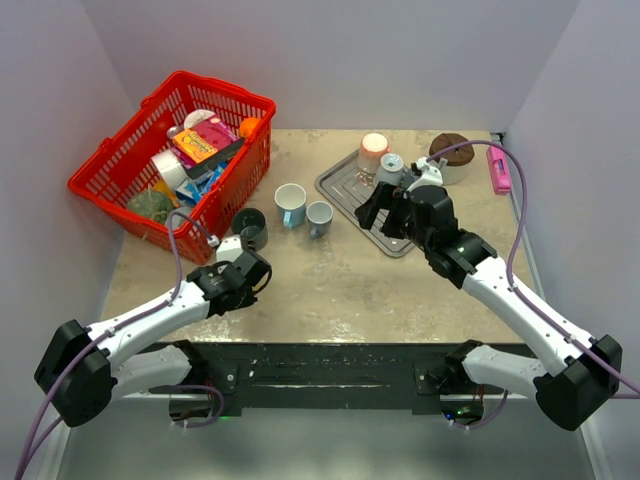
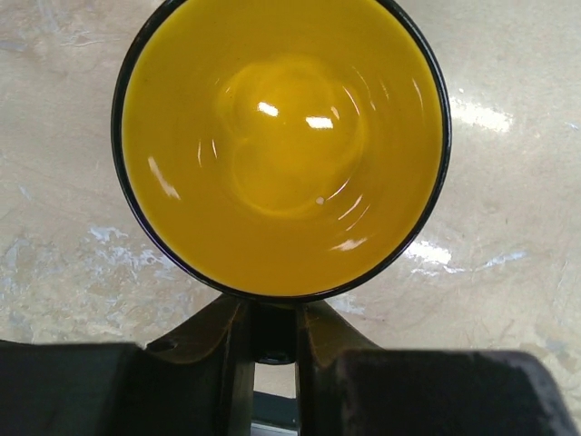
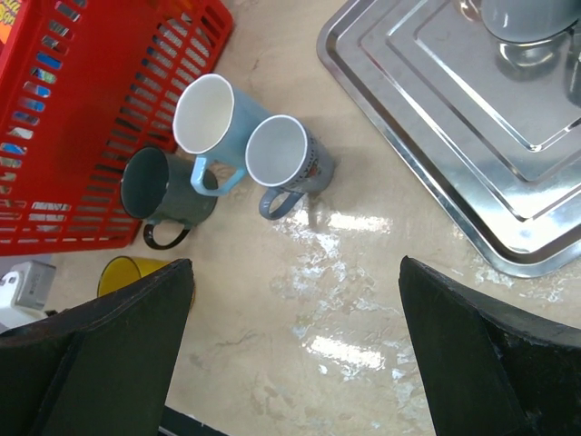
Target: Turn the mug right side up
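Mug: the black-rimmed yellow mug (image 2: pixel 281 145) with a glossy yellow inside sits directly ahead of the left claw (image 2: pixel 272 327), mouth turned toward the wrist camera, the marbled table (image 1: pixel 340 290) behind it.
Left claw: fingers drawn in tight on a dark piece at the mug's near rim, seemingly its handle.
Location: near the table's front left, below the red basket (image 1: pixel 110 165).
Right claw (image 3: pixel 295 263): jaws spread wide, holding nothing, above the table beside the metal tray (image 3: pixel 427 163).
Neighbours: a dark mug (image 3: pixel 159 191), a pale blue mug (image 3: pixel 213 118) and a grey mug (image 3: pixel 286 159) stand mouths up in between.
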